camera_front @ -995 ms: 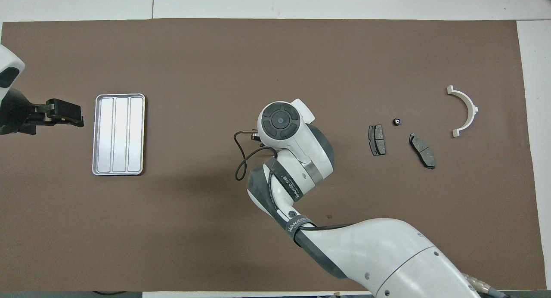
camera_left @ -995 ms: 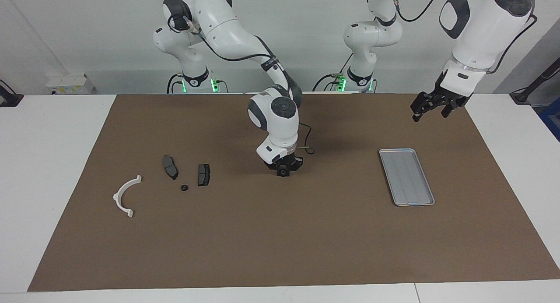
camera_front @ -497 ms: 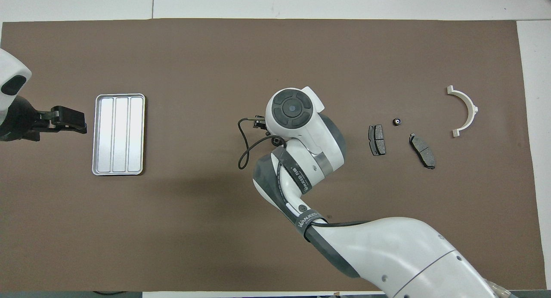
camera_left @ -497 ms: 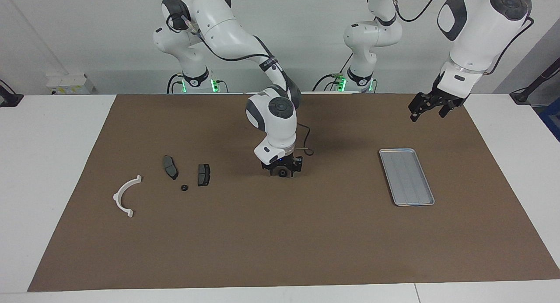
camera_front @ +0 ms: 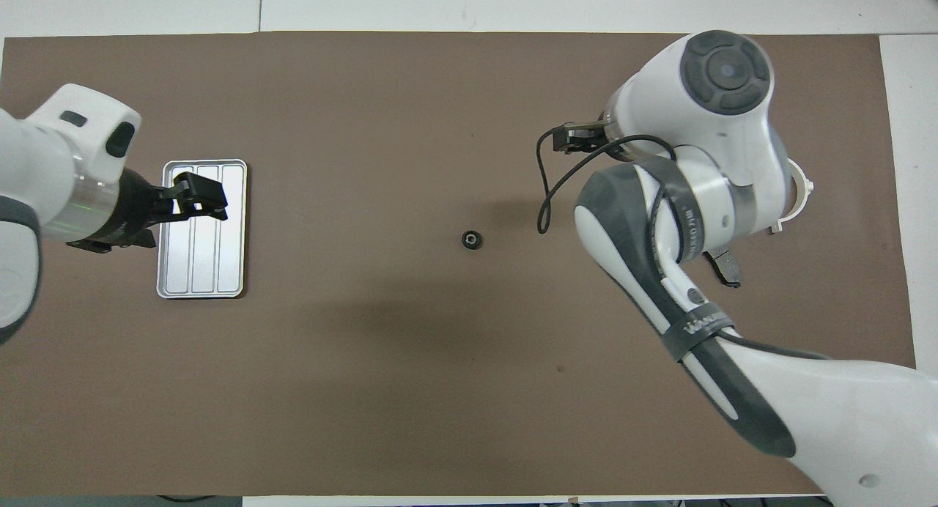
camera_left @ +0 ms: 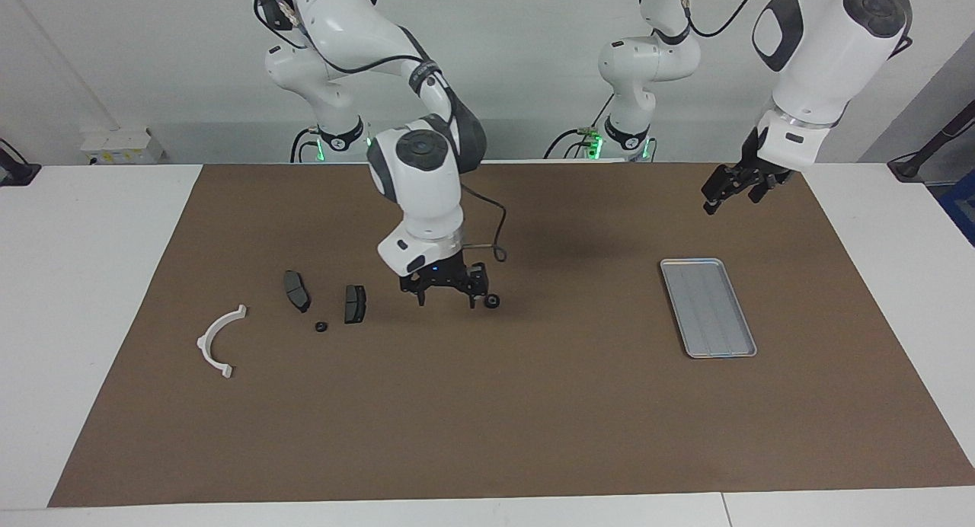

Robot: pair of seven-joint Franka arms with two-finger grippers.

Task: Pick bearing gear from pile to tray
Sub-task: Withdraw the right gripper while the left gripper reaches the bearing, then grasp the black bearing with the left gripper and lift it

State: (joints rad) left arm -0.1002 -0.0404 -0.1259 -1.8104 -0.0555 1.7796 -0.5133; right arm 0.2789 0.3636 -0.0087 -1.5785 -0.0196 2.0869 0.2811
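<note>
1. Mat (camera_left: pixel 533 420) of brown cloth covers most of the table, and every part and the tray lie on it; I take the tray as the landmark below.
2. The right arm's claw (camera_left: pixel 448 292) hangs high over the mat, well away from the tray toward the right arm's end, between the gear and the brake pads. Its fingers are spread wide and hold nothing.
3. The left arm's claw (camera_left: pixel 730 190) is up in the air; from above it covers the tray's edge at the left arm's end. Its fingers look open and it carries nothing. This arm is moving.
4. The tray (camera_left: pixel 743 350) lies toward the left arm's end of the table with nothing in it, so by my reading no delivery is done.
5. The white half-ring bracket (camera_left: pixel 217 343) lies farthest from the tray, at the right arm's end.
6. Two dark brake pads (camera_left: pixel 297 289) lie side by side, closer to the tray than the bracket, with a tiny black round piece (camera_left: pixel 321 327) between them.
7. The gear (camera_left: pixel 493 301), a small black toothed ring, sits alone on the bare mat about midway between the pads and the tray, well below and away from the right claw's fingertips.
8. Judgement: the gear is out of the pile but only halfway; it is yet to be gripped, carried over and set in the tray.
</note>
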